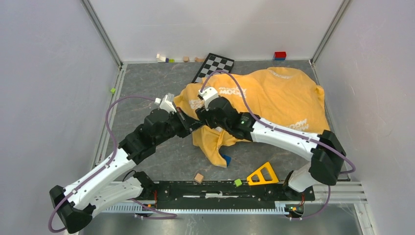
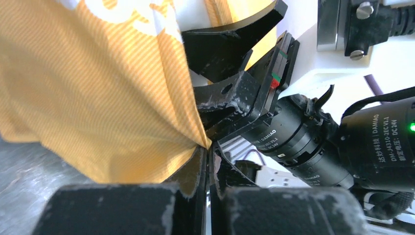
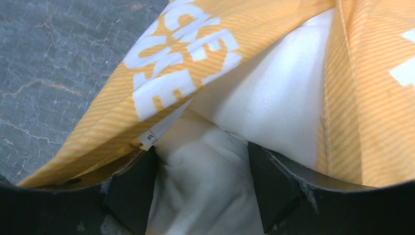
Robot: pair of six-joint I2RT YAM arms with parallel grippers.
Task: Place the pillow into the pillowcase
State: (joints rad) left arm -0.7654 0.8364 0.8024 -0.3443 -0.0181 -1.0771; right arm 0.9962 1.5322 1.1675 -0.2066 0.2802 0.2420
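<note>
1. Pillow (image 3: 264,98): off-white, lying inside the pillowcase (image 1: 284,95) on the far right part of the table (image 1: 171,161). Only a bare patch shows, at the open mouth in the right wrist view.
2. The pillowcase is orange-yellow with white lettering and humps over the pillow. A loose flap hangs toward the near edge.
3. Right gripper (image 3: 203,166): at the mouth, fingers spread wide. Bunched pillow cloth bulges between them, and no clamp on it is visible.
4. Left gripper (image 2: 208,152): fingers pressed together, pinching a tip of the pillowcase's edge.
5. Crowding: both wrists meet at the pillowcase's left end. In the left wrist view the right arm's black housing sits just beside the left fingers. The right forearm passes over the pillowcase's main body.
6. Near side: a blue block (image 1: 226,159) sits partly under the flap's tip. A wooden cube (image 1: 198,177), a green cube (image 1: 238,182) and a yellow triangular piece (image 1: 263,175) lie close to the base rail.
7. Far side:
   - A checkerboard (image 1: 215,66) lies with its near corner against the pillowcase.
   - A red-and-blue block (image 1: 280,55) sits by the back wall.
   - A few small blocks (image 1: 164,58) line the same wall.
   - A small green block (image 1: 112,90) sits at the left edge, well apart.
</note>
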